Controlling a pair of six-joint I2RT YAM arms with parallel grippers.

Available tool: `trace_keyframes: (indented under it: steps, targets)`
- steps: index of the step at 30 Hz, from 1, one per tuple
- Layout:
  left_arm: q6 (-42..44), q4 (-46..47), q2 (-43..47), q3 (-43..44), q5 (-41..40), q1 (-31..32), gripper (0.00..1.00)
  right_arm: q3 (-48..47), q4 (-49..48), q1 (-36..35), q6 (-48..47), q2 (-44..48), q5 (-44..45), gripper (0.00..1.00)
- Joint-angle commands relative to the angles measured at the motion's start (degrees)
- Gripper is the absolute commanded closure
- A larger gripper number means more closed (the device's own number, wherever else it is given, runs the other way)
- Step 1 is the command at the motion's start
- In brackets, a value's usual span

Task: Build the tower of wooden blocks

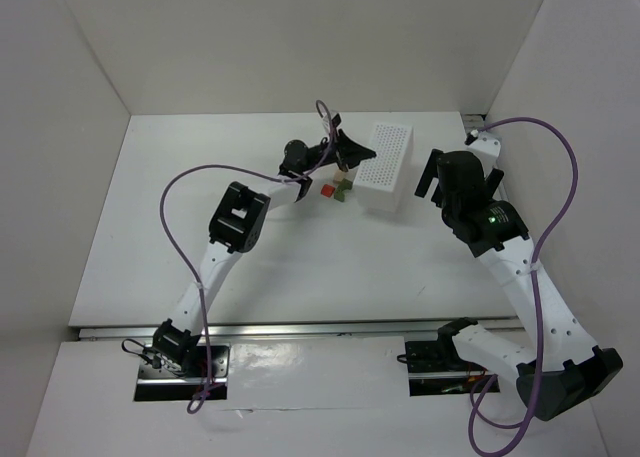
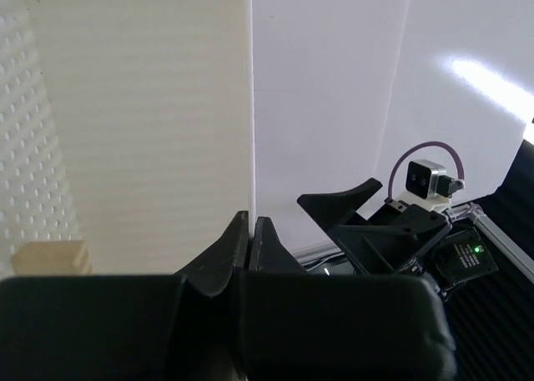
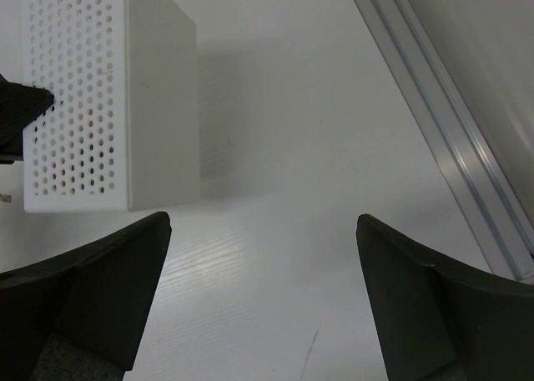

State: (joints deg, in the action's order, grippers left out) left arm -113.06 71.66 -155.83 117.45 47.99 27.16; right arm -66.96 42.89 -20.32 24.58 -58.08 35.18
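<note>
A few small blocks (image 1: 327, 190) sit just left of the perforated white box (image 1: 385, 167). Left gripper (image 2: 250, 218), fingers pressed together, is by its sharp corner edge; right gripper (image 3: 263, 221), spread wide, faces smooth open table (image 3: 292, 147) beside it.

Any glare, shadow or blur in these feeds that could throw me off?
Top view: even light, glare only on the glossy near ledge; the wood blocks are tiny but distinct. Left wrist view: the white box fills the left side, with a bright streak on the far wall. Right wrist view: box sharp, soft shadow beside it; the right gripper is dark and blurred.
</note>
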Motion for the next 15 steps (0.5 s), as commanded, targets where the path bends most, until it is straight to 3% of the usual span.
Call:
trace_keyframes:
  steps: [1,15]
  targets:
    - [-16.3,34.1,-1.1,5.0,-3.6,0.0,1.00,-2.0,2.1,0.4,0.3,0.7,0.4,0.01]
    - [-17.6,34.1,-2.8,1.7,-4.2,0.0,1.00,-1.5,2.6,0.4,0.8,1.2,0.4,0.01]
